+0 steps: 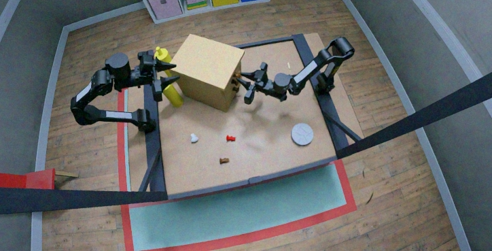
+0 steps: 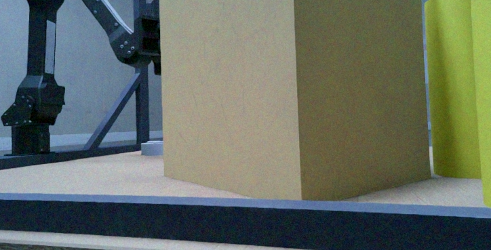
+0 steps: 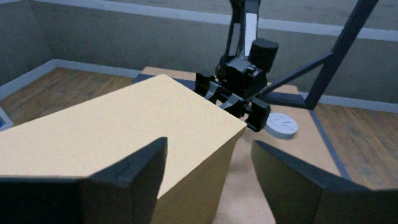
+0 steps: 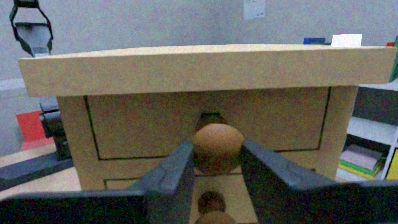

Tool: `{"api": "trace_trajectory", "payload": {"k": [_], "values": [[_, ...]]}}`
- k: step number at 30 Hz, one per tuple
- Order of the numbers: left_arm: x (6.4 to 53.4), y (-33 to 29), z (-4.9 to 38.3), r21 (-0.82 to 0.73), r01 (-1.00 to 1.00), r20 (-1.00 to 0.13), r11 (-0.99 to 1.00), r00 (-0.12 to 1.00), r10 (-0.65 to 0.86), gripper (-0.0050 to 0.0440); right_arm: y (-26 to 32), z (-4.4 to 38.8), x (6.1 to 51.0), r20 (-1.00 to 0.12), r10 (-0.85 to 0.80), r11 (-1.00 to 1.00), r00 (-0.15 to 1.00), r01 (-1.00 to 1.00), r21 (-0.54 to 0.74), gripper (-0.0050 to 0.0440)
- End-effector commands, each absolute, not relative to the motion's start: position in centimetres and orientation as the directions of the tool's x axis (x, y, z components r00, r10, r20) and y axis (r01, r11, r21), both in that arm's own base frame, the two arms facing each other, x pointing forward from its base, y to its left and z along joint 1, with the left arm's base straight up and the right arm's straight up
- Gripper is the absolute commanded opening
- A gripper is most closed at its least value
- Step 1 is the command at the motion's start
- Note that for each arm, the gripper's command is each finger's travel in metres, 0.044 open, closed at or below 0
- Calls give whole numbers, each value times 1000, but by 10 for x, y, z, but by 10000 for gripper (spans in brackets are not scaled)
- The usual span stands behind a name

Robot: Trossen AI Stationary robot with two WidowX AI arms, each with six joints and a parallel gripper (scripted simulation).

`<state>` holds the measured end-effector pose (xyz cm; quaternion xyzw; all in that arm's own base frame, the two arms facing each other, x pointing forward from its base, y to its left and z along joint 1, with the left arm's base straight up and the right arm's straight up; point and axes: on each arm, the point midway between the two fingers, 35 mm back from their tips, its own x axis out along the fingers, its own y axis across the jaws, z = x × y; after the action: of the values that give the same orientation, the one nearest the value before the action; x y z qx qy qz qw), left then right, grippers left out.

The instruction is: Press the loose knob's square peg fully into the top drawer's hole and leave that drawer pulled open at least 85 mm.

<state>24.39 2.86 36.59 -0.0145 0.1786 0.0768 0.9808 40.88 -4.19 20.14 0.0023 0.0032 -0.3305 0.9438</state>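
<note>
The brown loose knob point(image 4: 218, 150) point(image 1: 238, 75) is between the fingertips of my right gripper point(image 4: 215, 146) point(image 1: 240, 77), which is shut on it. Its narrow neck points at the top drawer point(image 4: 145, 130) of the tan cabinet point(image 1: 206, 59) point(image 2: 230, 76) point(image 3: 150, 115). The dark hole point(image 4: 210, 115) shows just above the neck; the peg's tip is hidden, and I cannot tell whether it is in the hole. The top drawer looks flush with the front. My left gripper point(image 1: 177, 71) point(image 3: 210, 145) is open and empty, above the cabinet's opposite edge.
A lower drawer's knob point(image 4: 211, 201) sits below the held one. Yellow cylinders point(image 1: 172, 96) point(image 2: 452, 87) stand beside the cabinet near the left arm. A red piece point(image 1: 230, 138), a brown piece point(image 1: 224, 160), a white piece point(image 1: 194, 138) and a grey disc point(image 1: 302, 134) point(image 3: 281, 125) lie on the table.
</note>
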Motion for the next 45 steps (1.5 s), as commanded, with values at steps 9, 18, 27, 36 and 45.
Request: {"api": "trace_trajectory", "payload": {"k": [9,18,27,36,45], "values": [[258,32,365,1,-159,-340,987,928,150,240,-50,215,420,17,-631,775,776,629,54,80],[268,34,361,1,-159,-339,987,929,150,240,-55,218,425,15,-627,778,779,626,47,80],[277,36,358,1,-159,-338,987,929,150,240,-58,216,430,6,-624,781,781,623,34,80],[287,37,356,1,-159,-335,987,930,150,240,-61,218,433,-14,-618,785,786,618,36,80],[293,38,355,0,-159,-332,987,931,151,240,-62,223,432,-19,-614,788,789,614,42,80]]}}
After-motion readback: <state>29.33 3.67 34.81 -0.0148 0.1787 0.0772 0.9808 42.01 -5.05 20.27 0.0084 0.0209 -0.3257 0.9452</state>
